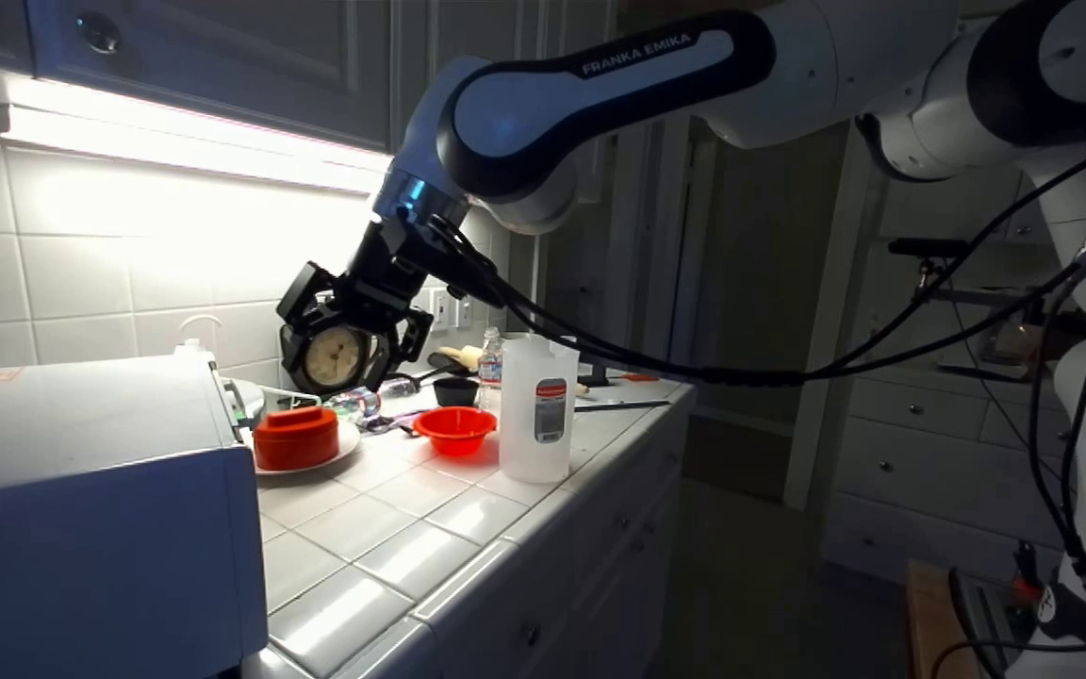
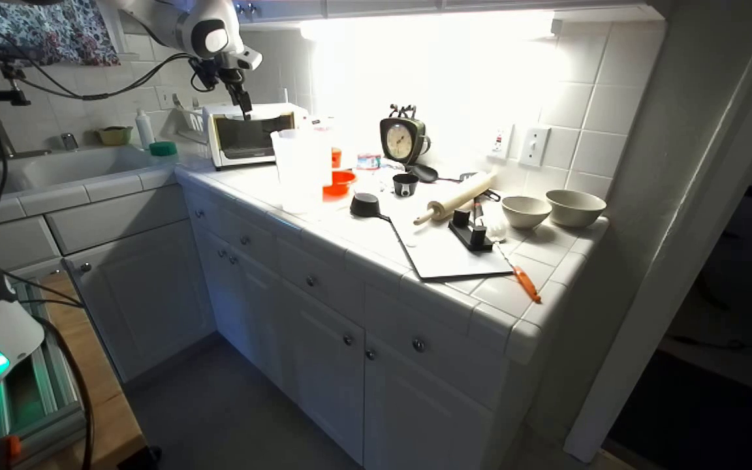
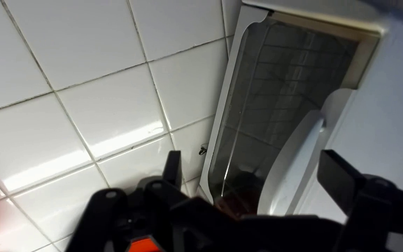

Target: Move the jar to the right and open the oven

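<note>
Main risk is the door swing: red lidded container (image 1: 296, 439) on a plate (image 1: 351, 443) sits in front of the oven door (image 3: 268, 87), so if it hinges low, dropping it could knock the container. Next risk, a missed handle (image 3: 294, 168): off-line approach and the right fingertip in the wrist view could hit the white oven (image 2: 255, 136) housing. A poor hook plus a stiff door might drag the whole oven instead.

Fingers (image 3: 173, 169) apart, nothing gripped. Handle shows between them in the wrist view; contact can't be told.

Arm (image 1: 590, 104) stretched across from the right in an exterior view, wrist bent, fingers angled down by the oven front.

Jar (image 1: 526, 424) upright on the tabletop (image 1: 406, 523), right of the oven in both exterior views, near the red bowl (image 1: 454, 430). Jar half looks done; door looks shut.
</note>
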